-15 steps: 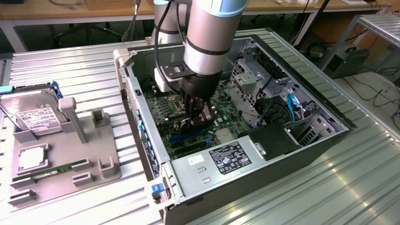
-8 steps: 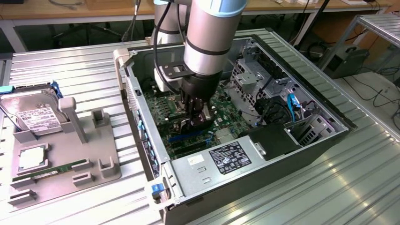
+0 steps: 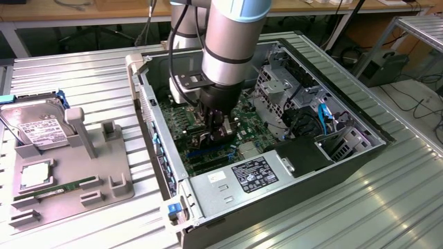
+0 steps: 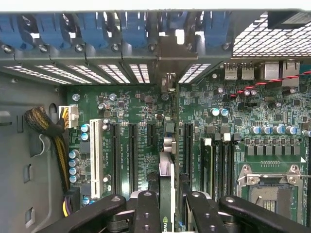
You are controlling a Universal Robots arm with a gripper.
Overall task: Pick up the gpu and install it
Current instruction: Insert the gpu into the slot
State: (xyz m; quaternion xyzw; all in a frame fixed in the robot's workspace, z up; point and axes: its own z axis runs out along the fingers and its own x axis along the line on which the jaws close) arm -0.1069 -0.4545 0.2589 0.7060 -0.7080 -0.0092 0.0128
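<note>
The arm reaches down into the open computer case (image 3: 277,155), and its gripper (image 3: 216,134) hangs low over the green motherboard (image 3: 181,120), near the middle of the case. In the wrist view the gripper (image 4: 166,204) has its black fingers (image 4: 146,213) drawn in narrow, one on each side of the gpu (image 4: 166,189), which they clamp edge-on. The card stands upright between them, its thin edge running away toward the rear wall of the case, and its silver metal bracket (image 4: 170,56) sits against that wall in line with the row of blue slot clips (image 4: 97,24). The card's lower edge lies along one of the long black expansion slots (image 4: 132,155) of the motherboard, between the white slot (image 4: 96,158) and the empty processor socket (image 4: 269,187); whether it is pressed fully home in the slot cannot be told. In the exterior view the gpu (image 3: 207,136) shows as a dark shape beneath the gripper, just above the board. Outside the case, toward the exterior view's left, a grey holder tray (image 3: 104,184) rests on the metal table (image 3: 387,207), carrying a silver hard drive (image 3: 38,127) and a narrow green RAM stick (image 3: 59,188), both well apart from the case.
</note>
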